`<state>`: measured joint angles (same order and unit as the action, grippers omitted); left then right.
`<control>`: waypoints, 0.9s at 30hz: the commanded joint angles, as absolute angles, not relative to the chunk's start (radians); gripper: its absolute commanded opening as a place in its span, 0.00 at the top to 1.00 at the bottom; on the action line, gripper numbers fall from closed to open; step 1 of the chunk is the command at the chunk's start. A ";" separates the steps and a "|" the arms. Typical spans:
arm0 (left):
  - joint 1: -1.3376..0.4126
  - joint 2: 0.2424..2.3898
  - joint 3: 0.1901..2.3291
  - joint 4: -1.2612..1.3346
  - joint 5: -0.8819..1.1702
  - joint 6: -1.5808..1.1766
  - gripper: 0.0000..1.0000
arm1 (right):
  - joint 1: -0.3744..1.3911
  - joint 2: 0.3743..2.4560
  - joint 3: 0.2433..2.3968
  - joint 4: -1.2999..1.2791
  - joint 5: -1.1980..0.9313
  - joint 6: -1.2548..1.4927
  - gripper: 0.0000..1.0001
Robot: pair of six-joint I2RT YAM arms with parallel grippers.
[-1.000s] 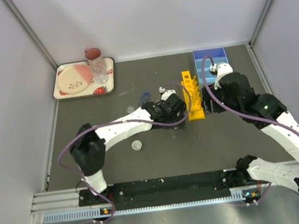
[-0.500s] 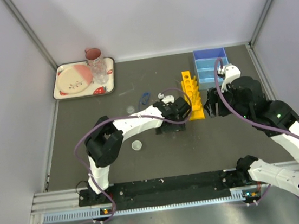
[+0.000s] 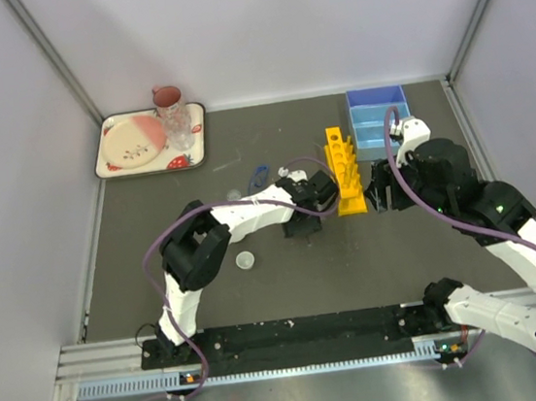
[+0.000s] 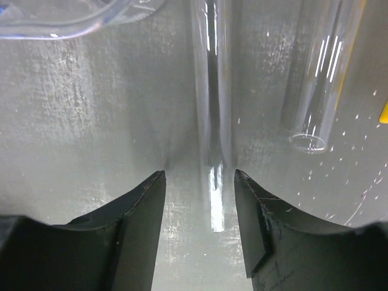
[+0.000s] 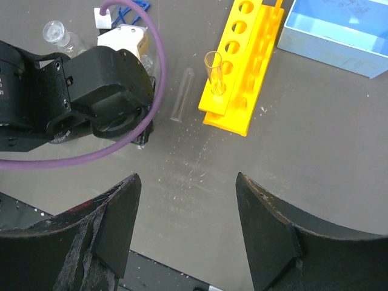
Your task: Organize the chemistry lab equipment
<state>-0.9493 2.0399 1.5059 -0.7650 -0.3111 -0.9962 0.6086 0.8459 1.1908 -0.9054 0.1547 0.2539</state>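
Counter [image 3: 298,285]: dark top, walled on three sides.

Your left tool [image 4: 199,200] is down at the counter, mid-field, just left of the yellow holed tube rack [image 3: 344,170]. Its jaws are parted and straddle one thin glass rod [image 4: 212,109]. The rod lies flat and runs straight away from the wrist camera, its near end about level with the fingertips [image 4: 148,194]. A gap shows between one finger and the glass, so it is released, not clamped. A second glass rod [image 4: 315,91] lies beside the first, apart from it and on the rack side, open mouth toward the camera.

Your right tool [image 5: 187,206] hangs above the counter on the rack's right side. Its jaws are spread wide with nothing between them.

From your right wrist view, a third glass rod [image 5: 213,73] stands in the rack toward its near end. The blue divided tray [image 3: 378,114] sits in the far right corner, near the rack's far end.

The blue-rimmed goggles [image 3: 258,175] lie on the counter just left of your left wrist. One small white round dish [image 3: 246,260] sits alone, left of centre, nearer the arm bases. The small clear beaker [image 5: 57,33] is left of the left wrist, if I read it right; it is small at the frame edge.

In the far left corner, well apart from all this, is the cream strawberry-patterned tray [image 3: 198,121]. It carries a pink-and-cream plate [image 3: 134,141], the pink mug [image 3: 167,97] and the clear tumbler [image 3: 178,125].
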 commanded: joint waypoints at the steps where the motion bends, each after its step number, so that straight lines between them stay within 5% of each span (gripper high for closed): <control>1: -0.937 2.049 1.514 -0.756 -0.341 -1.012 0.48 | 0.621 0.833 1.189 -0.871 0.143 0.244 0.35; 11: -0.939 2.065 1.488 -0.752 -0.337 -1.000 0.85 | 0.621 0.838 1.192 -0.871 0.146 0.244 0.35; 27: -0.963 1.899 1.433 -0.700 -0.299 -0.772 0.96 | 0.620 0.873 1.198 -0.865 0.152 0.256 0.35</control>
